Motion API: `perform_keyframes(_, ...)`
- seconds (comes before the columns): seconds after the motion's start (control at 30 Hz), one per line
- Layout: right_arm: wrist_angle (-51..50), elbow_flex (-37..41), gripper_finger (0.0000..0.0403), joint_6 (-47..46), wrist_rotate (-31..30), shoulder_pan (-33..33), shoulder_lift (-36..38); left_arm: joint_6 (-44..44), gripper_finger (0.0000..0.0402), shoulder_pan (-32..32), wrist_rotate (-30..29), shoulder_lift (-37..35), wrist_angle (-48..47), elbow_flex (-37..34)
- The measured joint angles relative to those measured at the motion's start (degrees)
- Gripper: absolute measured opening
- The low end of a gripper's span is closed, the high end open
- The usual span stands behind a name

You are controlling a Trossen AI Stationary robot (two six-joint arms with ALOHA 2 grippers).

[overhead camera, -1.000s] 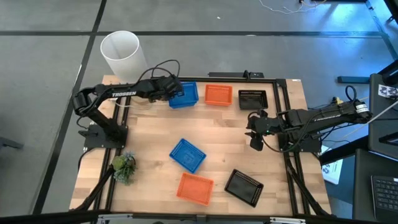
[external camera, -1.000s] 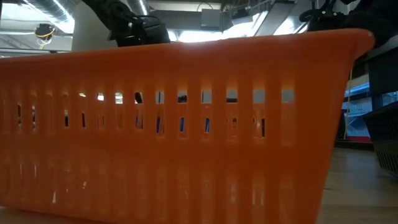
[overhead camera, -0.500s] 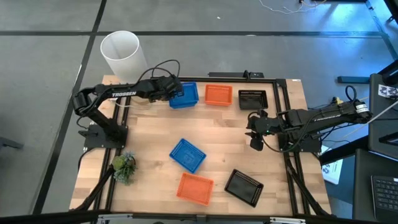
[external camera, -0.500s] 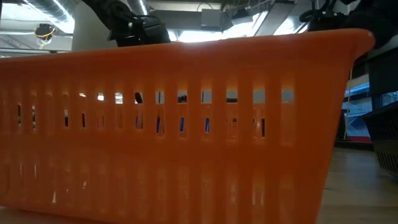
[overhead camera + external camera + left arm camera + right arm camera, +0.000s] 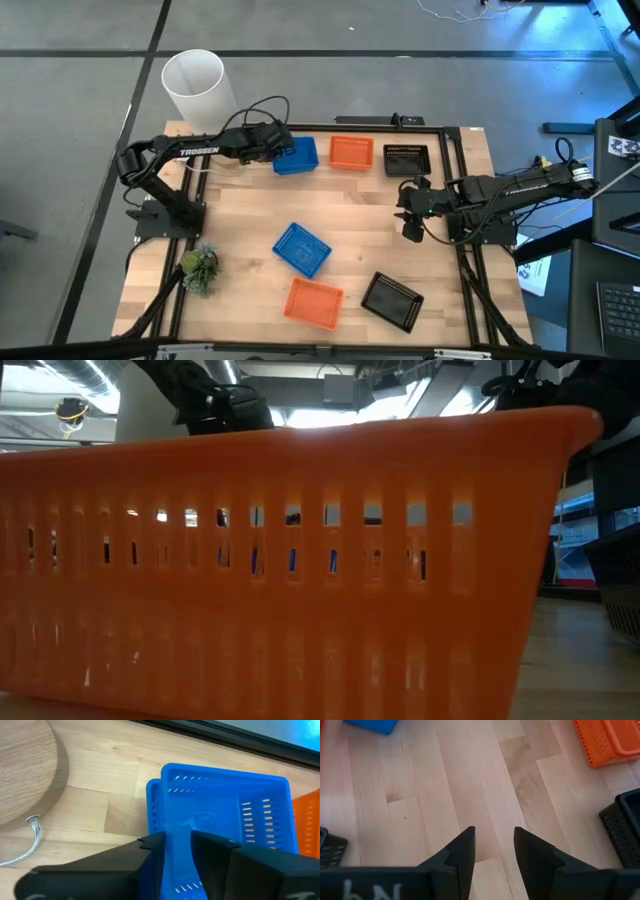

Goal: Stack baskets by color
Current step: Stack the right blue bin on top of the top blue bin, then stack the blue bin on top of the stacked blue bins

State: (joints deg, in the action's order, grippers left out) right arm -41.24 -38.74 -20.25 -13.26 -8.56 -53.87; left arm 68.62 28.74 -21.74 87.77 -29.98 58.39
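Along the far edge stand a blue basket stack [image 5: 296, 156], an orange basket [image 5: 351, 152] and a black one [image 5: 407, 159]. Loose blue [image 5: 301, 249], orange [image 5: 313, 303] and black [image 5: 391, 300] baskets lie nearer the front. My left gripper [image 5: 276, 150] is open at the blue stack's left side. In the left wrist view its fingers [image 5: 177, 842] stand either side of the upper blue basket's wall [image 5: 176, 827], which sits nested in a lower blue one [image 5: 152, 800]. My right gripper [image 5: 411, 224] hangs open over bare wood [image 5: 494, 845].
A tall white cylinder [image 5: 195, 85] stands off the far left corner, and a small green plant [image 5: 200, 268] sits near the left edge. The loose orange basket's wall [image 5: 300, 560] fills the low view. Bare wood lies between the far row and the loose baskets.
The upper blue basket at the far left, which stood a little raised and askew, has dropped and now sits level and lower in the one beneath it. Both arms have kept still.
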Motion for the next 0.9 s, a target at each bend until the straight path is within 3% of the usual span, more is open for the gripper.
perform_keyframes(0.47,-0.21,0.0,0.0135,-0.07,-0.02,0.0,0.0,-4.29,0.0091,-0.01,2.48,-0.17,4.81,0.13)
perform_keyframes(0.67,-0.26,0.0,0.0135,-0.42,-0.01,0.0,0.0,-8.46,0.009,0.0,2.61,-0.17,4.42,5.21)
perform_keyframes(0.77,-0.3,0.0,0.0135,-0.44,0.0,0.0,0.0,-13.53,0.009,-0.98,8.7,-0.17,4.31,7.46)
perform_keyframes(0.9,-0.47,0.01,0.0135,-0.44,0.0,0.0,0.0,-24.0,0.009,-6.41,21.8,-0.18,3.82,8.48)
